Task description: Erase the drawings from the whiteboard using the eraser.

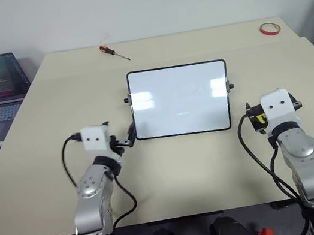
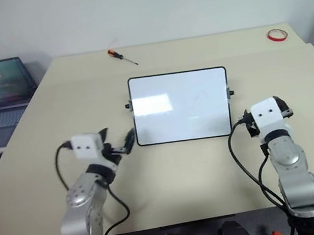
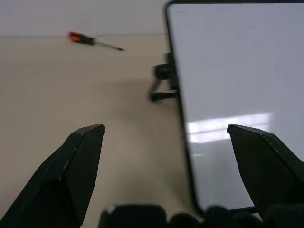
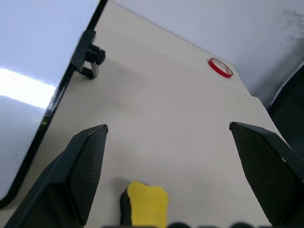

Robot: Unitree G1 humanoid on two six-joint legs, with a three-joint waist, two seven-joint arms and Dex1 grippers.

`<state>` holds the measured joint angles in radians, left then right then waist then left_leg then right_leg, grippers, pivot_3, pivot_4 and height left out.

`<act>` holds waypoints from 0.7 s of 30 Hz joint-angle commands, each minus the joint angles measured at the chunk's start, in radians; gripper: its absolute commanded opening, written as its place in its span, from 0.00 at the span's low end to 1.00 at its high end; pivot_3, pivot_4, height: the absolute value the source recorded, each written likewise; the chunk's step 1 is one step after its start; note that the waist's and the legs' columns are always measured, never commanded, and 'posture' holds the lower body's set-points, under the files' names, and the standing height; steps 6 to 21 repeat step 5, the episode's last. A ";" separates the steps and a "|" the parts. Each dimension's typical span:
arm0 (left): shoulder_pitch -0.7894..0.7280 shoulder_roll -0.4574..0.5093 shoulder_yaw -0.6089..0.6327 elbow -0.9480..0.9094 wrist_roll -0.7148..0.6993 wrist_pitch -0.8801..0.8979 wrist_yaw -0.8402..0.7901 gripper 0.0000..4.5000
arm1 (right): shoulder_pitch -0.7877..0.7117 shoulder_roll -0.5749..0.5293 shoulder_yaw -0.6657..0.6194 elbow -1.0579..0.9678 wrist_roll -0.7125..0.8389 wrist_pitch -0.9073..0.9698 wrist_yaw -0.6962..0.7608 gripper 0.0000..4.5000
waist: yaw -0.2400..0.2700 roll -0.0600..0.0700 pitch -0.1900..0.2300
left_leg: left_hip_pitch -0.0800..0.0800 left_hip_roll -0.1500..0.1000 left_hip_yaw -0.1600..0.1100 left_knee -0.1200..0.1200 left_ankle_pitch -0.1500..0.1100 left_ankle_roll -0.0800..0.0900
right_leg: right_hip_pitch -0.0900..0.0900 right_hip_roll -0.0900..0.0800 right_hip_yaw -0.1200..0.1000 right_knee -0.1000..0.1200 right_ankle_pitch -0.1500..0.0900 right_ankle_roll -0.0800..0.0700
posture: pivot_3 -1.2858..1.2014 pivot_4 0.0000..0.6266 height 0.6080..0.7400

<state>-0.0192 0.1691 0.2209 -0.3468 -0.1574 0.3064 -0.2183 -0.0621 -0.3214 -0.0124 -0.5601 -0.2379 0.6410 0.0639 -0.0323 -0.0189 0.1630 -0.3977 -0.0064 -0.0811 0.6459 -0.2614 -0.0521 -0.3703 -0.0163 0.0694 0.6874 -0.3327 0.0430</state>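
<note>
The eraser (image 4: 146,203) lies on the table (image 1: 184,167) just below and between the wide-open, empty fingers of the right gripper (image 4: 168,180), beside the whiteboard (image 1: 179,99)'s right edge. The board looks nearly clean, any drawings too faint to tell. The left gripper (image 3: 166,175), also spread and empty, hangs at the board's opposite near corner, so the right arm is nearer.

Silver-grey metallic forearms with rounded joint housings. White box-shaped wrist modules, each with two small dark holes. Black cables looping from wrists along forearms. Left claw (image 1: 126,141) and right claw (image 4: 183,156): two black, tapered, textured fingers each.
</note>
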 commanded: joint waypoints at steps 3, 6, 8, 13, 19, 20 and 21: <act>0.175 -0.042 0.071 -0.161 0.026 -0.007 0.115 1.00 | 0.065 -0.014 0.050 -0.051 -0.048 -0.066 0.012 0.99 | 0.002 0.000 0.000 | 0.000 0.000 0.000 0.000 0.000 0.000 | 0.000 0.000 0.000 0.000 0.000 0.000 | 0.52 0.24 1.00; 0.184 -0.046 0.072 -0.170 0.026 -0.003 0.133 1.00 | 0.084 -0.016 0.066 -0.048 -0.057 -0.072 0.017 0.99 | 0.004 -0.001 0.000 | 0.000 0.000 -0.002 0.001 0.000 0.000 | 0.001 0.000 0.000 0.001 0.000 0.000 | 0.52 0.24 1.00; 0.184 -0.046 0.072 -0.170 0.026 -0.003 0.133 1.00 | 0.084 -0.016 0.066 -0.048 -0.057 -0.072 0.017 0.99 | 0.004 -0.001 0.000 | 0.000 0.000 -0.002 0.001 0.000 0.000 | 0.001 0.000 0.000 0.001 0.000 0.000 | 0.52 0.24 1.00; 0.184 -0.046 0.072 -0.170 0.026 -0.003 0.133 1.00 | 0.084 -0.016 0.066 -0.048 -0.057 -0.072 0.017 0.99 | 0.004 -0.001 0.000 | 0.000 0.000 -0.002 0.001 0.000 0.000 | 0.001 0.000 0.000 0.001 0.000 0.000 | 0.52 0.24 1.00; 0.184 -0.046 0.072 -0.170 0.026 -0.003 0.133 1.00 | 0.084 -0.016 0.066 -0.048 -0.057 -0.072 0.017 0.99 | 0.004 -0.001 0.000 | 0.000 0.000 -0.002 0.001 0.000 0.000 | 0.001 0.000 0.000 0.001 0.000 0.000 | 0.52 0.24 1.00; 0.184 -0.046 0.072 -0.170 0.026 -0.003 0.133 1.00 | 0.084 -0.016 0.066 -0.048 -0.057 -0.072 0.017 0.99 | 0.004 -0.001 0.000 | 0.000 0.000 -0.002 0.001 0.000 0.000 | 0.001 0.000 0.000 0.001 0.000 0.000 | 0.52 0.24 1.00; 0.184 -0.046 0.072 -0.170 0.026 -0.003 0.133 1.00 | 0.084 -0.016 0.066 -0.048 -0.057 -0.072 0.017 0.99 | 0.004 -0.001 0.000 | 0.000 0.000 -0.002 0.001 0.000 0.000 | 0.001 0.000 0.000 0.001 0.000 0.000 | 0.52 0.24 1.00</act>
